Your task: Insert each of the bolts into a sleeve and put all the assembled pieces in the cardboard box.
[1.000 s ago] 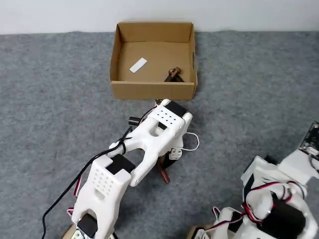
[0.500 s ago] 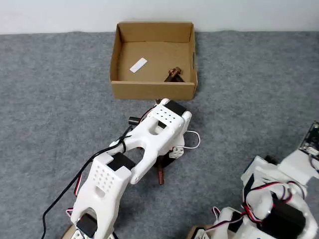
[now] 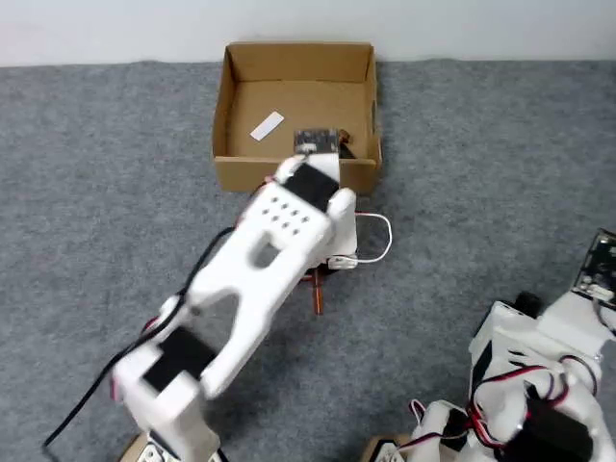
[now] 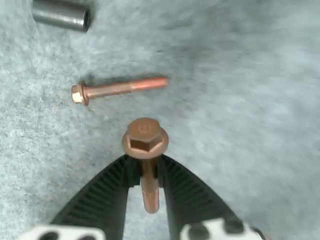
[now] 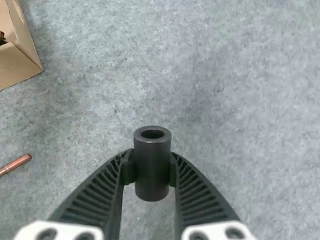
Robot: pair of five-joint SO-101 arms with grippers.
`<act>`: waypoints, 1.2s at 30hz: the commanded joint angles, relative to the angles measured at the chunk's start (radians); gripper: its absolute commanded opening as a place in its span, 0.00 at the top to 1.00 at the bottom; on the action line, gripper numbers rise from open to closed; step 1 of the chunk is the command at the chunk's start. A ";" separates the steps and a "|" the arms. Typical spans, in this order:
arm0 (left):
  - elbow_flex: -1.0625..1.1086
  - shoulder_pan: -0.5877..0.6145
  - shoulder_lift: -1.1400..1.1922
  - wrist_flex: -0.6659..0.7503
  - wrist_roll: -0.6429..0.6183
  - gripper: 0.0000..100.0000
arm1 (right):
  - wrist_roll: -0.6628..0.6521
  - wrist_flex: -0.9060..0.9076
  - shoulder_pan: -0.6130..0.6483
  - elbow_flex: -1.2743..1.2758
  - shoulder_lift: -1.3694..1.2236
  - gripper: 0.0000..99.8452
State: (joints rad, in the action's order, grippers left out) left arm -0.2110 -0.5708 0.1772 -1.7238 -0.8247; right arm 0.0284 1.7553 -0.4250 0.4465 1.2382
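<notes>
In the left wrist view my left gripper (image 4: 146, 172) is shut on a copper bolt (image 4: 145, 141), its hex head pointing up at the camera. A second copper bolt (image 4: 117, 89) lies on the carpet beyond it, and a dark sleeve (image 4: 62, 15) lies farther off. My right gripper (image 5: 152, 172) is shut on a black sleeve (image 5: 152, 160), bore upward, above bare carpet. In the high view the left arm (image 3: 289, 231) stretches toward the cardboard box (image 3: 289, 175), with a bolt (image 3: 318, 294) showing beneath it. The right arm (image 3: 539, 385) sits at the near right.
Inside the box lie a white label (image 3: 268, 126) and a piece partly hidden by the left arm's wrist. The box corner (image 5: 15, 47) and a bolt tip (image 5: 15, 165) show in the right wrist view. Grey carpet lies open to the right.
The left arm has risen and swung toward the box, now covering the sleeve that lay beside it. The right arm has barely moved.
</notes>
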 commanded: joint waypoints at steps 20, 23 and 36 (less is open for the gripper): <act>0.889 0.106 -1.330 0.293 0.265 1.00 | -0.058 -0.105 0.363 0.339 0.489 0.99; 0.977 0.155 -1.484 0.410 0.348 1.00 | -0.052 -0.160 0.364 0.394 0.489 0.99; 1.265 0.164 -1.878 0.793 0.385 1.00 | 0.120 -0.539 0.903 0.692 0.489 0.99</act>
State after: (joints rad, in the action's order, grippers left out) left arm 1.0349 -0.4051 -1.6395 -1.0503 -0.4580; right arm 0.0913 1.3119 0.3713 1.1047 1.7261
